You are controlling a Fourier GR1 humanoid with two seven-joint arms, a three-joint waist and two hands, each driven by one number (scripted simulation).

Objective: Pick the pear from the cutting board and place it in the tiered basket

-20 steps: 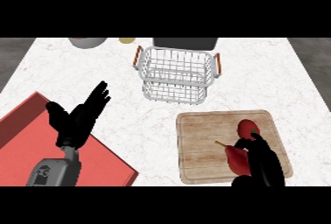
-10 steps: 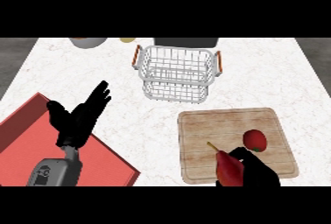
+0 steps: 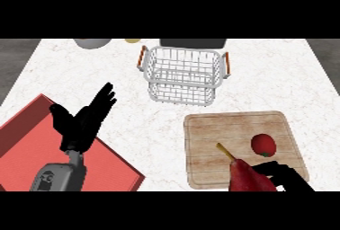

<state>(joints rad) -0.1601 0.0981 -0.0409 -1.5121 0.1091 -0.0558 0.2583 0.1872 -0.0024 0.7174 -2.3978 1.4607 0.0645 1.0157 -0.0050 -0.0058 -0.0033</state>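
Black fingers of my right hand (image 3: 287, 176) curl round the dark red pear (image 3: 248, 178) at the wooden cutting board's (image 3: 214, 130) near edge, a strawberry (image 3: 263, 143) just beyond, the wire tiered basket (image 3: 184, 74) farther back on the worktop (image 3: 285, 76), left hand (image 3: 81, 121) spread over a red tray (image 3: 26, 148).
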